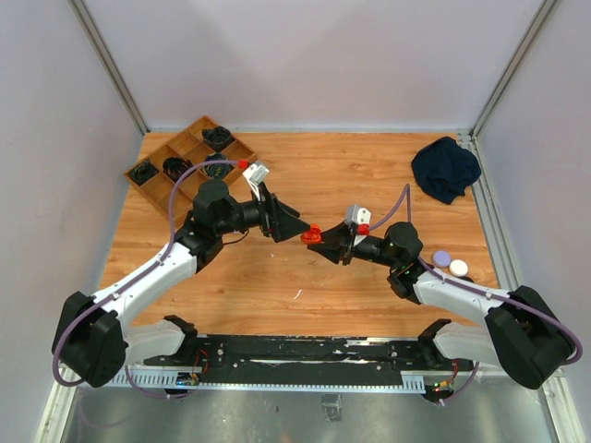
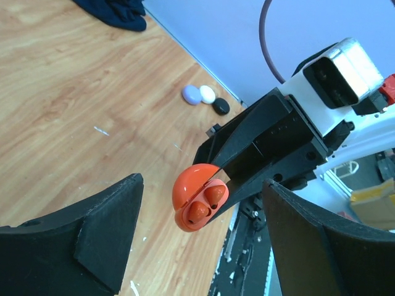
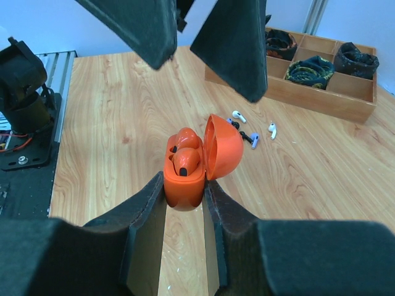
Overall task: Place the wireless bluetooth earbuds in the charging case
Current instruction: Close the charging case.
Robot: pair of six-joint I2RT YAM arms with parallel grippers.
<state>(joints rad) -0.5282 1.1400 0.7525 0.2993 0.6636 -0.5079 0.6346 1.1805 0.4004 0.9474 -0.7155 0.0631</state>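
My right gripper (image 3: 185, 185) is shut on the base of an orange charging case (image 3: 184, 179) and holds it above the table with the lid open. Two red-orange earbuds (image 3: 187, 161) sit in its sockets; they also show in the left wrist view (image 2: 205, 203). My left gripper (image 2: 200, 246) is open and empty, its fingers either side of the case (image 2: 192, 185) without touching it. In the top view the two grippers meet at mid-table, left (image 1: 297, 227) and right (image 1: 320, 238). Loose white earbuds (image 3: 239, 116) and dark bluish ones (image 3: 248, 134) lie on the table.
A wooden compartment tray (image 1: 189, 148) with dark coiled items stands at the back left. A dark cloth (image 1: 445, 168) lies at the back right. Lavender (image 1: 441, 257), white (image 1: 458, 267) and black (image 2: 220, 106) round cases lie near the right arm.
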